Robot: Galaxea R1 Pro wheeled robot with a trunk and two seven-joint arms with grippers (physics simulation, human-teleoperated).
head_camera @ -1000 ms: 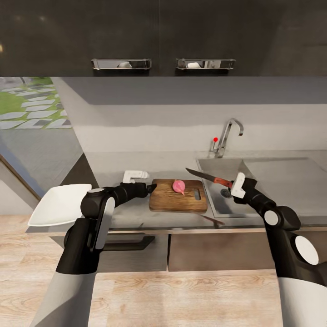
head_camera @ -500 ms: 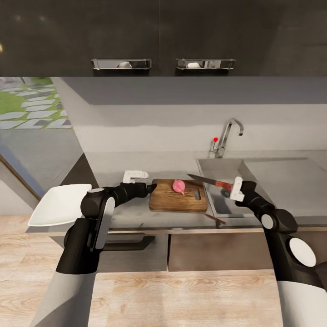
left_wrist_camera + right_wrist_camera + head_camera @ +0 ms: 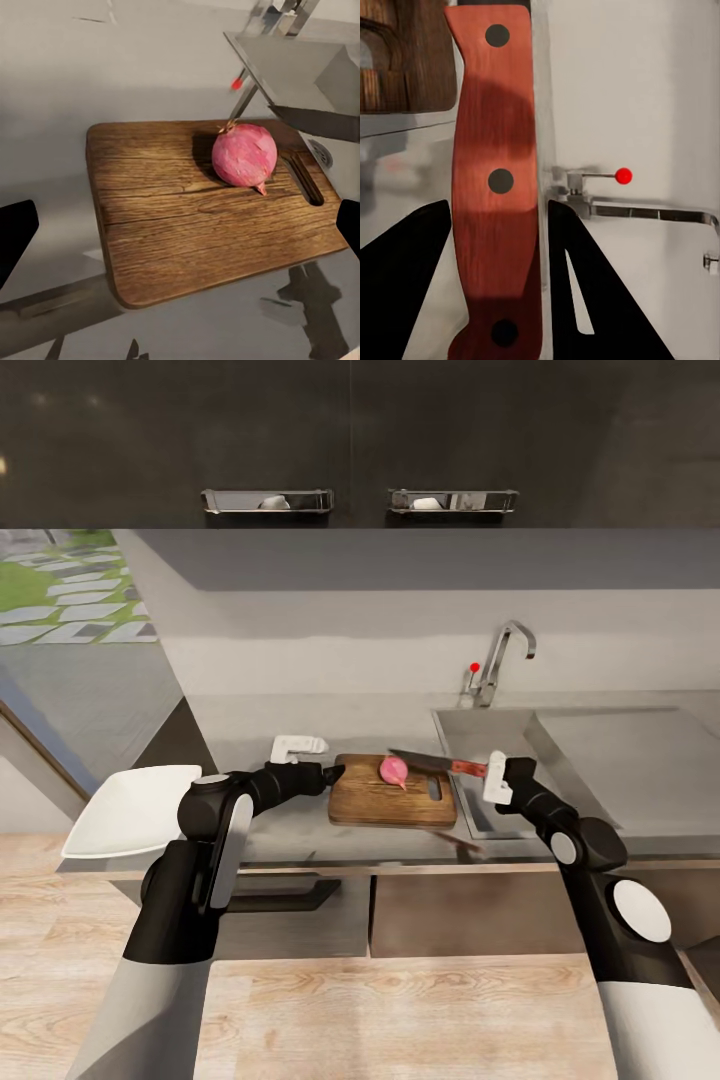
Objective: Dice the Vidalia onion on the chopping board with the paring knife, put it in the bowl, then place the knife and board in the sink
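— Onion point(image 3: 394, 769) out of the sink point(image 3: 470, 732) yet?
— Yes, sitting whole on the wooden board point(image 3: 393, 792), toward the end with the handle slot; seen again from the left wrist point(image 3: 244, 154), uncut, pink skin intact

— And the knife point(image 3: 437, 763)?
— Clamped by its red handle point(image 3: 495, 180) in the right claw point(image 3: 494, 778), fingers closed against both sides. Held roughly level, blade tip reaching over the board's far edge, just beside the onion and seemingly a little above it. Touching or not: hard to tell from here

— Left claw point(image 3: 331, 773)?
— Parked at the board's left end, near the edge. Spread wide, going by the two dark fingertips point(image 3: 15, 236) well apart at either side of the wrist picture, and gripping nothing

— So how far along?
— First step done, judging by where the onion lies. Cutting not yet begun. Left to do: dicing, moving the pieces, then knife and board into the basin

— Bowl point(image 3: 132, 810) ready?
— White dish at the far left of the counter point(image 3: 300, 725), well apart from the board, partly over the counter's end. Nothing visible inside

— Any worry?
— Round onion, nothing pinning it; likely to roll under a slanted blade
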